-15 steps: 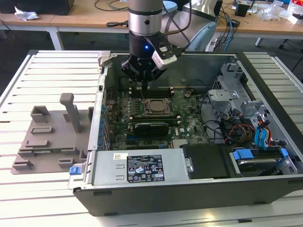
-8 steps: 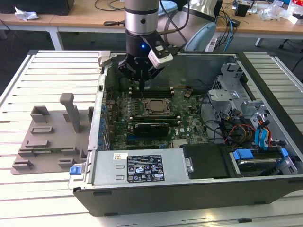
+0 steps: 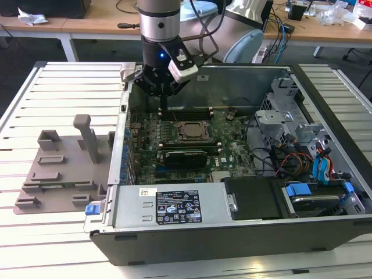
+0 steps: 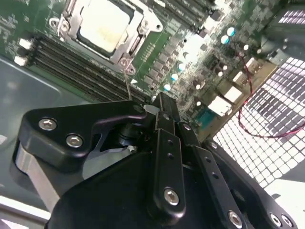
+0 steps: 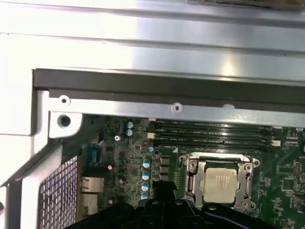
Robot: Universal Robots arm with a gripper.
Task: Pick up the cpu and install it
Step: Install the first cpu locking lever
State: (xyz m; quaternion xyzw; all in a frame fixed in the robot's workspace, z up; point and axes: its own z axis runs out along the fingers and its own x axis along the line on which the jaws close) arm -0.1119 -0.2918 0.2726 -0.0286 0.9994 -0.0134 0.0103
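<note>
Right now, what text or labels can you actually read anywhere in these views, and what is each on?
No text is readable.
Large black label on the computer case's power supply: too small.
Small white sticker beside it: too small.
cpu top plate in its socket: faint marks, blurred.
Motherboard markings: blurred.

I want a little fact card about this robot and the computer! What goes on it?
place: open computer case lying on a slatted table
cpu: sitting in the socket frame on the green motherboard
gripper: above the motherboard's far edge, beside the socket, holding nothing I can see
grey plastic tray: on the table at the exterior view's left
memory slots: next to the socket
</note>
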